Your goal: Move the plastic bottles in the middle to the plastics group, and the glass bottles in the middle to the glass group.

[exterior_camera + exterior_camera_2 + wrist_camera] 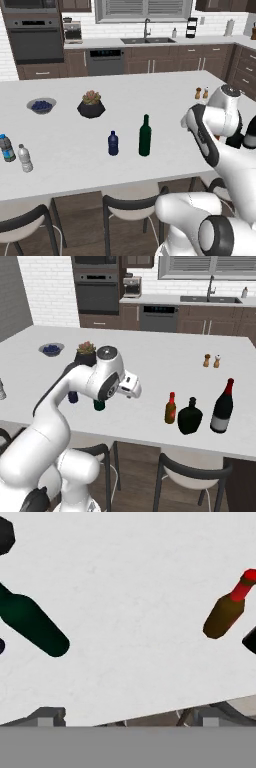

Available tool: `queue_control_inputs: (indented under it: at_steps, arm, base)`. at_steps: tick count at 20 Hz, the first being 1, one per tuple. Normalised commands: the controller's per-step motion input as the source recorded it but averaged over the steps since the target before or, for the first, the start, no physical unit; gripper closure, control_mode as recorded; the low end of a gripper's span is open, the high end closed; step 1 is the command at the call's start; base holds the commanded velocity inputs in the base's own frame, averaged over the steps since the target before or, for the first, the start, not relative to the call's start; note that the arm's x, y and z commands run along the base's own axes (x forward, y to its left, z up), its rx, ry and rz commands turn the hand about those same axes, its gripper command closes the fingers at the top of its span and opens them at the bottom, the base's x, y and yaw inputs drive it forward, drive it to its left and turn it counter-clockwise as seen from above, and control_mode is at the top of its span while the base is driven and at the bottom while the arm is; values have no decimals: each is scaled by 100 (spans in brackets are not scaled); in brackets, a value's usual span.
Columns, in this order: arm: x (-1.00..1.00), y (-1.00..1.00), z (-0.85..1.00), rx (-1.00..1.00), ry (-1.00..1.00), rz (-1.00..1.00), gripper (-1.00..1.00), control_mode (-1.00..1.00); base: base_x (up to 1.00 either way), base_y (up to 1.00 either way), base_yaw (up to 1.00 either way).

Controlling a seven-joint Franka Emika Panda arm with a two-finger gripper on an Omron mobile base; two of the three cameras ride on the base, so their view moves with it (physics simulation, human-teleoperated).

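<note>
The small dark blue bottle (pixel 113 143) and the tall green bottle (pixel 145 136) stand side by side mid-counter. Far left are the two clear water bottles, one with a blue label (pixel 7 148), one with a white cap (pixel 25 158). The amber bottle with a red neck (pixel 170 408) stands upright just left of the squat black bottle (pixel 190 416) and a tall dark bottle with a red top (pixel 223 407). My gripper (pixel 133 389) hovers over bare counter between the green bottle (pixel 32 626) and the amber bottle (pixel 227 612), open and holding nothing.
A bowl of blueberries (pixel 41 105) and a potted plant (pixel 91 105) sit behind the middle bottles. Two small shakers (pixel 211 360) stand toward the back right. Stools (pixel 132 202) line the counter's near edge.
</note>
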Motion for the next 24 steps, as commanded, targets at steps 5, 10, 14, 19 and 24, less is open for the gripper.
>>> queue_control_inputs:
  at_steps: [5,10,14,19,24]
  arm:
    - [-17,73,45,0,-9,1,-100,-100]
    - [-1,69,35,0,-10,0,-100,-100]
    - [0,63,17,0,-13,0,-100,-100]
    - [0,50,8,0,-4,1,-100,-100]
    - [0,12,0,0,0,3,-100,-100]
  base:
    - [0,0,0]
    - [0,0,0]
    - [0,0,0]
    - [0,0,0]
    - [0,0,0]
